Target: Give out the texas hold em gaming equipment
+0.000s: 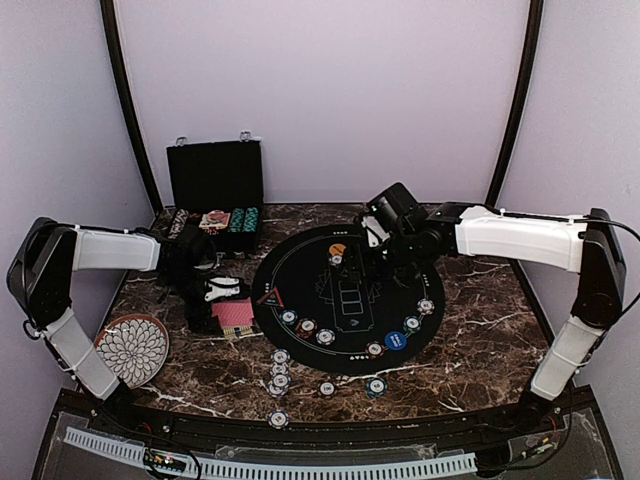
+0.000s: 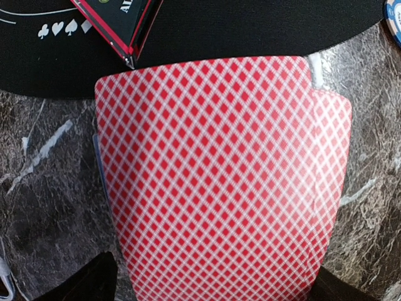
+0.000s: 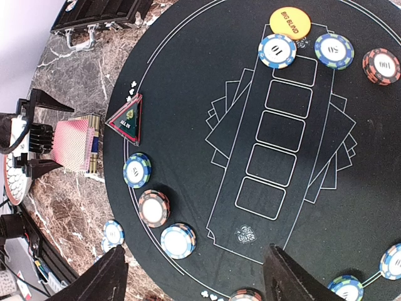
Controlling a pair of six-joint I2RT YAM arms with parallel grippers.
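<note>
**Marble, felt and lattice-backed cards**

Red diamond-patterned playing cards (image 2: 219,182) lie between the left gripper (image 1: 222,291)'s spread fingers, beside the round black mat (image 1: 310,262). Striped-edge chips (image 3: 277,50) ring the mat; the right gripper (image 3: 197,276) hovers with jaws apart. More chips fill the hinged case (image 1: 216,190).

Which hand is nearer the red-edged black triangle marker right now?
The left hand, over the red-backed cards right beside the red-edged black triangle marker. The right hand is farther, hovering above the mat's middle.
</note>
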